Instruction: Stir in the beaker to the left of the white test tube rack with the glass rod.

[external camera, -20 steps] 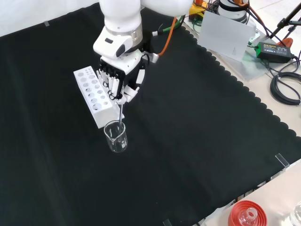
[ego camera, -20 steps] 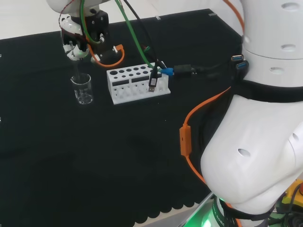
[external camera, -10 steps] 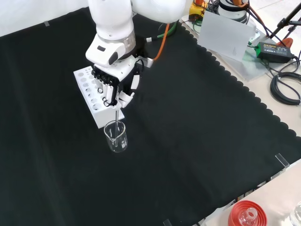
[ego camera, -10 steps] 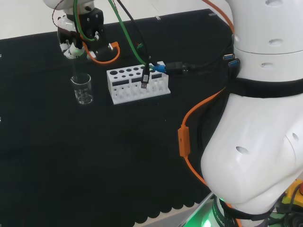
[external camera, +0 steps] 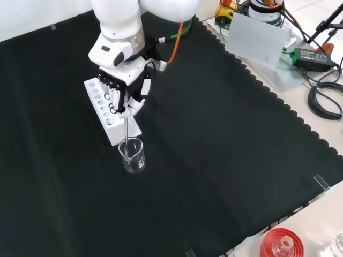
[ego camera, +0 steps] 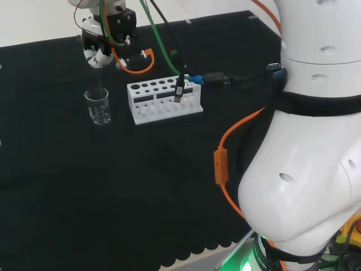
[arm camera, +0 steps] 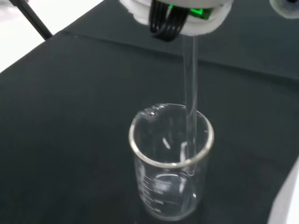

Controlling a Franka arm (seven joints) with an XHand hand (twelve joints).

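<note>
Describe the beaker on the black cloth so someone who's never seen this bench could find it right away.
Find the white test tube rack on the black cloth. In the front view, the beaker stands just below its near end. It is small clear glass, with a glass rod dipping in from the hand above.

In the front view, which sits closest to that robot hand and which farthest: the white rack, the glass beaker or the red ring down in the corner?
From the hand, front view:
1. White test tube rack, right beneath and beside the hand.
2. Beaker, just below the hand, under the glass rod.
3. Red ribbed ring, far off at the bottom right corner.
</note>
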